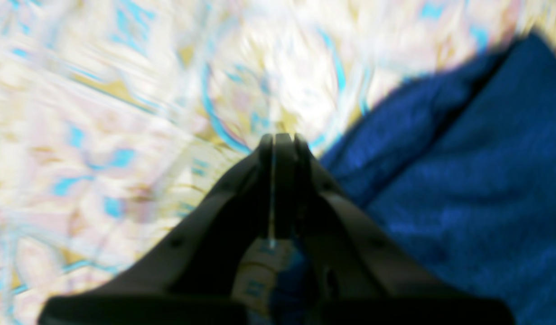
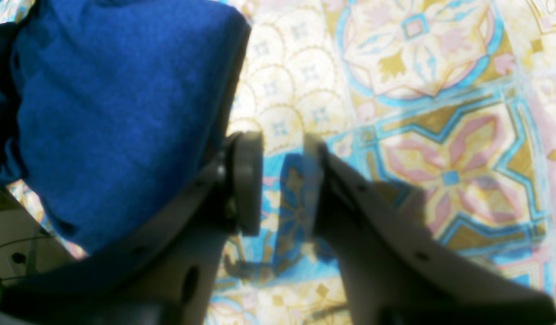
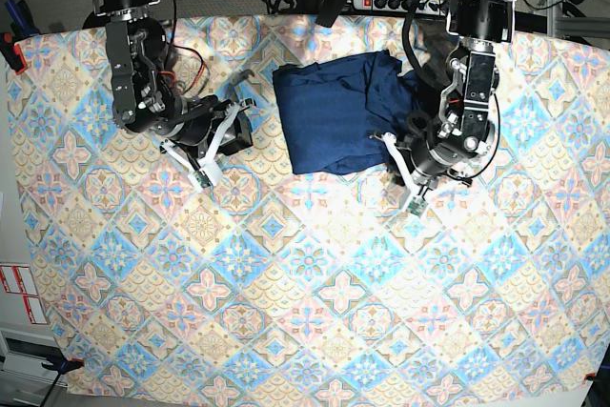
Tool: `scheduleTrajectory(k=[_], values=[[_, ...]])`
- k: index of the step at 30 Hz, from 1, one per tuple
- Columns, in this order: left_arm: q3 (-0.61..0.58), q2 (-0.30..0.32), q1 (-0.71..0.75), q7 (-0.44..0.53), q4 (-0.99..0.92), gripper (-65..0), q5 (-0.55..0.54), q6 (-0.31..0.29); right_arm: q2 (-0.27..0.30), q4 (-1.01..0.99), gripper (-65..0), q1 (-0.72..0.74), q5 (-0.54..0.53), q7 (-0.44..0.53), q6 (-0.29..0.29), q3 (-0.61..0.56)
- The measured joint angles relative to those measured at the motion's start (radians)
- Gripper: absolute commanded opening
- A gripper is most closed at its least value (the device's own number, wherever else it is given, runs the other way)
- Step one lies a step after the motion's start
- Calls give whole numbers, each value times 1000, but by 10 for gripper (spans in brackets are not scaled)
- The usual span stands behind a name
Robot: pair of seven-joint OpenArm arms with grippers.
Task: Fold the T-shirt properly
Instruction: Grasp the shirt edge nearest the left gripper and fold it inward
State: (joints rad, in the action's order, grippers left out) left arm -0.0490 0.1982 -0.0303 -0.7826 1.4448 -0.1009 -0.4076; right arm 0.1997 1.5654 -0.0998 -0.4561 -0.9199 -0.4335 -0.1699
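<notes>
No writing, brand, number or sign can be read in any view. The only candidates are the white stickers with red marks (image 3: 17, 293) at the far left edge of the base view, well away from both grippers and too small to make out. The wrist views are blurred and show no lettering.

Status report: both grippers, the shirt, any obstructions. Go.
Left gripper shut, empty, beside the T-shirt. Right gripper open, empty, over the tablecloth. Shirt bunched, partly folded, near the table's far edge. Nothing in the way.
</notes>
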Motion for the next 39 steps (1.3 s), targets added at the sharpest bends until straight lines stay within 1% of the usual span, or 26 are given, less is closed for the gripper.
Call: scheduleTrajectory(k=[5, 9, 15, 18, 19, 22, 24, 26, 28, 33, 36, 39], values=[[68, -10, 0, -3, 96, -650, 8, 9, 0, 0, -501, 0, -1, 0, 0, 0], [68, -19, 18, -3, 126, -650, -2, 6, 0, 0, -501, 0, 0, 0, 0, -2], [69, -14, 88, -13, 126, -650, -3, 3, 0, -2, -501, 3, 0, 0, 0, -2], [68, -14, 128, -14, 164, -650, -4, 3, 0, -3, -501, 3, 1, 0, 0, -2], [69, -15, 142, -30, 182, -627, -5, 3, 0, -3, -501, 3, 0, 0, 0, -2], [69, -15, 153, -140, 207, -535, -5, 3, 0, -3, -501, 3, 0, 0, 0, -2], [69, -14, 152, -175, 222, -478, -4, 3, 1, -3, -501, 3, 0, 0, 0, -2], [69, -14, 162, -191, 246, -447, -5, 3, 0, -3, -501, 5, 0, 0, 0, -2], [82, -16, 187, -195, 278, -442, -10, 2, 0, -3, -501, 6, -3, 0, 0, -2], [168, -32, 282, -205, 374, -438, -4, 9, 0, -3, -501, 5, 0, 0, 0, -2], [192, -38, 308, -201, 391, -435, -47, 5, -1, -4, -501, 6, -4, 1, 0, -2], [223, -43, 319, -200, 370, -435, -88, 3, 1, -4, -501, 5, 0, 0, 0, -2]])
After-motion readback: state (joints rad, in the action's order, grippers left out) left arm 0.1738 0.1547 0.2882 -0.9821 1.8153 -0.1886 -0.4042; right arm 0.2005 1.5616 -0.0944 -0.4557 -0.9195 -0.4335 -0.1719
